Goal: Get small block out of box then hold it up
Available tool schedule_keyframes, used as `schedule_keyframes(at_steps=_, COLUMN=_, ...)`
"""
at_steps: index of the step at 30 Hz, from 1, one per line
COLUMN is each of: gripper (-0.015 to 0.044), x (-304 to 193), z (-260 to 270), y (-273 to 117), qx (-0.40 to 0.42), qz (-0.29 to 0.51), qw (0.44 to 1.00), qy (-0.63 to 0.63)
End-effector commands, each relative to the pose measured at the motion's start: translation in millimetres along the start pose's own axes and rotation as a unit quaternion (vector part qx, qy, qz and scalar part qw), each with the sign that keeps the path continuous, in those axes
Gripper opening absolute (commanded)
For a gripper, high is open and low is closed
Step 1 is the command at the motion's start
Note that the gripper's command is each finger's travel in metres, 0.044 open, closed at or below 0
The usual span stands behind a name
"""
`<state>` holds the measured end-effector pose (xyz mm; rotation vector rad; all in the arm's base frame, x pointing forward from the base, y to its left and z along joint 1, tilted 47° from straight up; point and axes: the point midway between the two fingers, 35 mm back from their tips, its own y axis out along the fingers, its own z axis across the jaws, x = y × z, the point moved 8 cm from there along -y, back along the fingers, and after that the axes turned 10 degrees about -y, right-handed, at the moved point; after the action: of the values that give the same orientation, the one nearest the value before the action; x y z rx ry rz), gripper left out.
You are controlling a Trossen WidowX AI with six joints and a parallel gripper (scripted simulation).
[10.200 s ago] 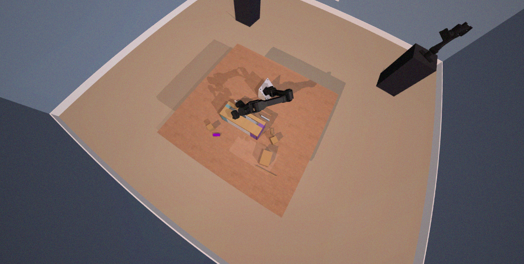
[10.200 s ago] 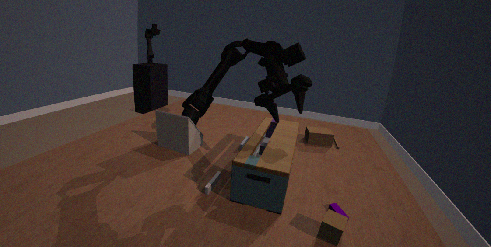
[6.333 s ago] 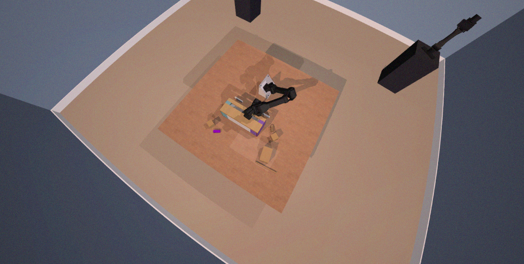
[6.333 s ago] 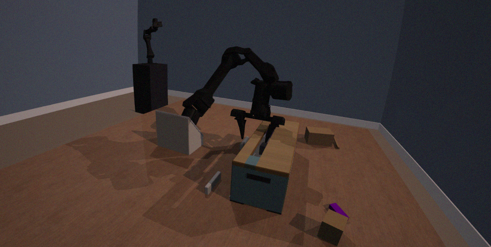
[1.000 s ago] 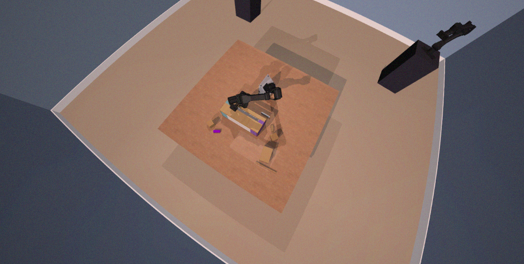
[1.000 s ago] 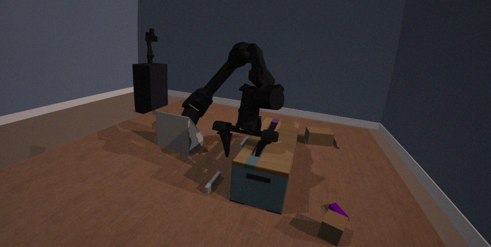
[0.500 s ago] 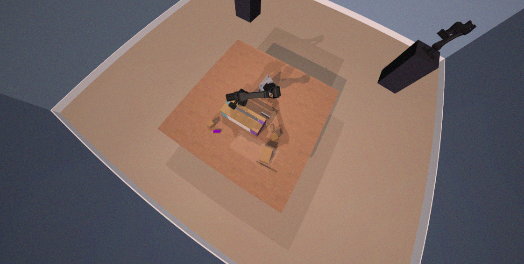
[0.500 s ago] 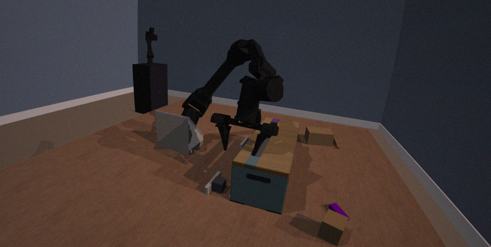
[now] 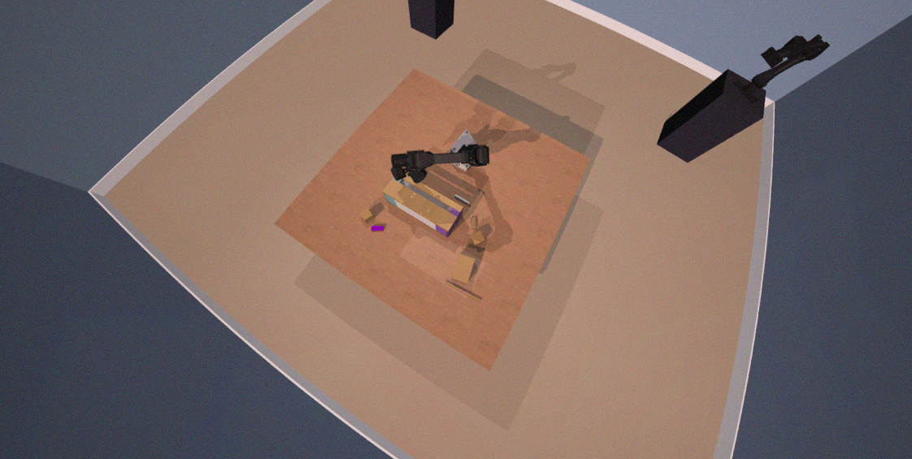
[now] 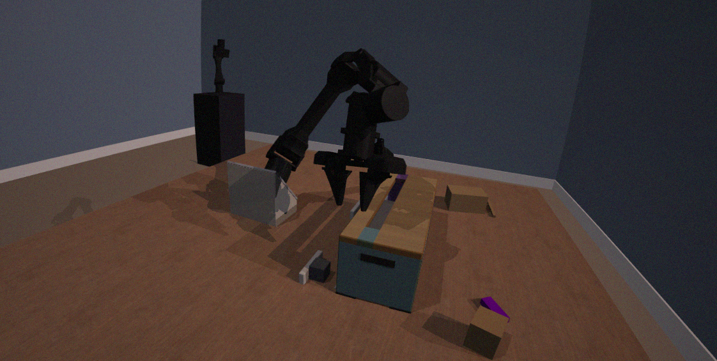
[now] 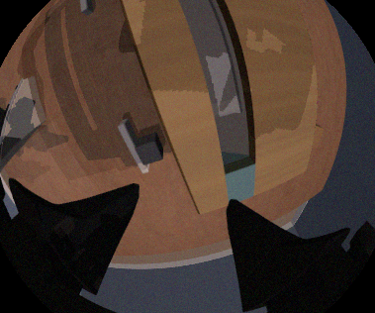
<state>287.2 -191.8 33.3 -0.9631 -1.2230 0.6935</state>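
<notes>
The block (image 10: pixel 319 269) (image 11: pixel 149 149) is out on the table (image 9: pixel 344 181) (image 10: pixel 175 278) (image 11: pixel 177 233): a small dark cube left of the teal end of the box (image 9: pixel 424 203) (image 10: pixel 378 278) (image 11: pixel 177 139), low and a little left of centre in the exterior view. It lies right up against a pale bar (image 10: pixel 309 264) (image 11: pixel 132 145), apart from the box wall; whether it touches the bar I cannot tell. In the top view I cannot make it out. The claw (image 9: pixel 408 175) (image 10: pixel 351 206) (image 11: pixel 183 199) stands fairly wide, with nothing between its fingers, above and beyond the block in the exterior view. The block looks rigid, with flat faces and crisp edges, and is probably light; nothing suggests it is fragile. Its smooth sides may slip if only the tips catch an edge. The best hold is probably across two opposite upright faces, low and centred, ideally the pair the bar does not cover. Closing on the bar side would need a finger in a tight gap, and could pinch the bar or skid the cube. A firm, even squeeze should suit it, then a straight lift clear of the box.
</notes>
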Motion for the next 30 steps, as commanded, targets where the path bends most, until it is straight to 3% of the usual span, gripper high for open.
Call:
schedule_keyframes(at_steps=1, gripper=0.0285, x=-11, z=3, y=-1, qx=-0.011, qz=-0.023, qw=0.975, qy=0.219)
schedule_keyframes(at_steps=7, gripper=0.0285, x=-24, z=10, y=1, qx=0.005, qz=-0.06, qw=0.852, qy=0.52)
schedule_keyframes(at_steps=14, gripper=0.0285, x=-38, z=19, y=4, qx=0.047, qz=-0.091, qw=0.595, qy=0.797)
schedule_keyframes(at_steps=22, gripper=0.0285, x=-49, z=27, y=5, qx=0.094, qz=-0.102, qw=0.33, qy=0.934)
schedule_keyframes(at_steps=30, gripper=0.0285, x=-59, z=34, y=7, qx=0.144, qz=-0.091, qw=0.049, qy=0.984)
